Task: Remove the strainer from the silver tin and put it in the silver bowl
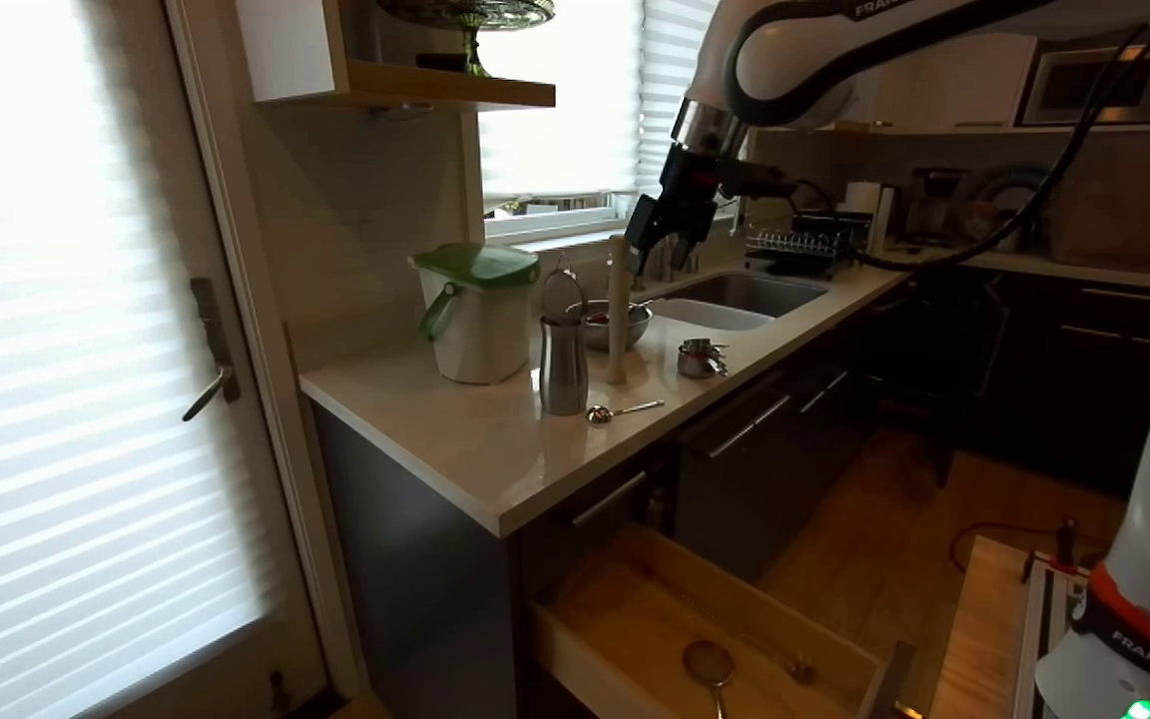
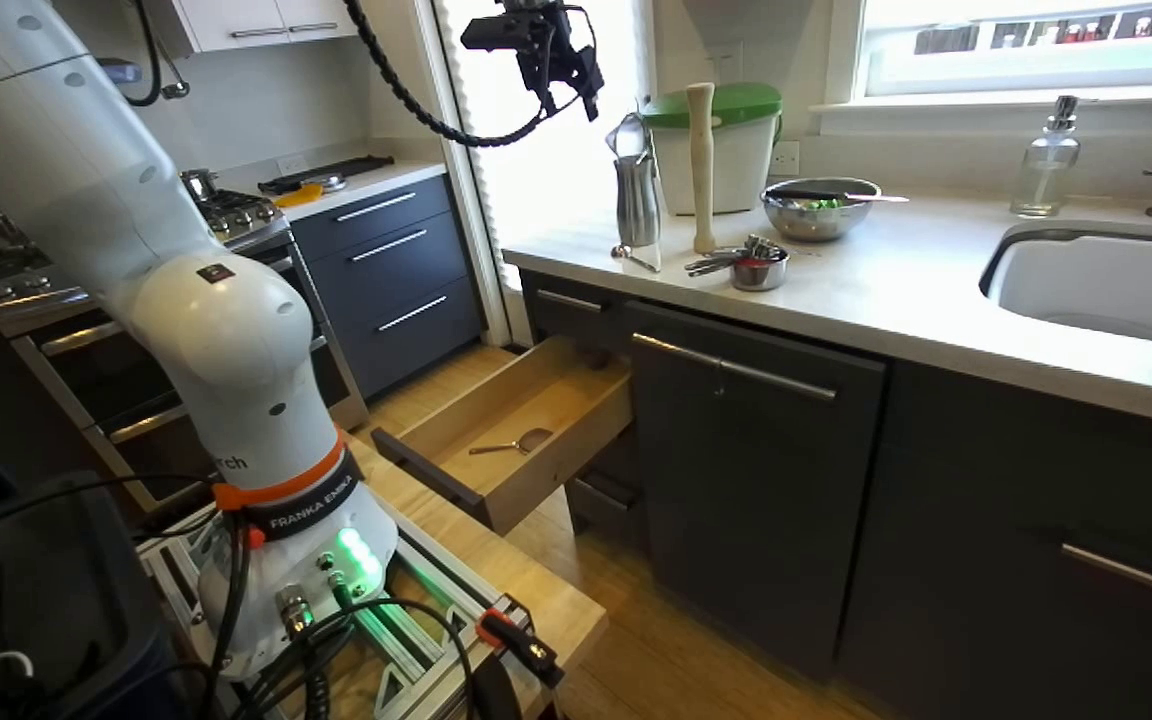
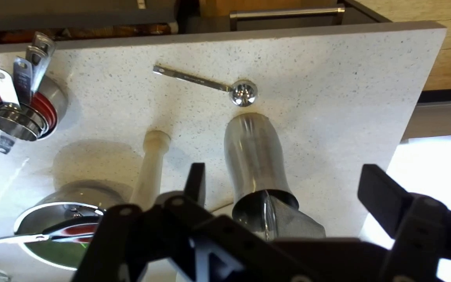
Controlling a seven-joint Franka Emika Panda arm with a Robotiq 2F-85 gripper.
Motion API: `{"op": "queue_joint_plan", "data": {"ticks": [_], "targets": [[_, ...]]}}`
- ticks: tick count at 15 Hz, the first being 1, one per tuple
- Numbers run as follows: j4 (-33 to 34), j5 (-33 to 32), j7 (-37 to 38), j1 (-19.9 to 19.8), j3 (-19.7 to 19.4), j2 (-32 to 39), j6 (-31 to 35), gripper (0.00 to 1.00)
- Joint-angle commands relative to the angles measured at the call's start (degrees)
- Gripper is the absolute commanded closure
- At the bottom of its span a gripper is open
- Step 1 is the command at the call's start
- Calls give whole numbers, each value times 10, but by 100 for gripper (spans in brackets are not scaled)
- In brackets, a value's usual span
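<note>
The strainer stands head-up in the silver tin, its mesh head sticking out above the tin's mouth, in both exterior views and in the wrist view. Its handle is hidden inside the tin. The silver tin stands upright on the counter. The silver bowl stands on the counter and holds a dark-handled utensil and something green. My gripper is open and empty, above the counter, higher than the strainer; its fingers are apart.
A pale wooden pestle stands between tin and bowl. A white jug with green lid stands behind. A measuring spoon and measuring cups lie near the front edge. An open drawer below holds another sieve.
</note>
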Motion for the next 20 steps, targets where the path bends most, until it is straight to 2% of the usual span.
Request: {"op": "queue_joint_plan", "data": {"ticks": [1,7,8,11,20], "targets": [[94,-39,23,2,19,81,-16,0],[243,-139,46,10,16,179,-52,0],[194,-110,30,9,13,143,-29,0],[233,-124,32,11,11,173,-36,0],[248,-118,30,13,11,189,-36,0]]}}
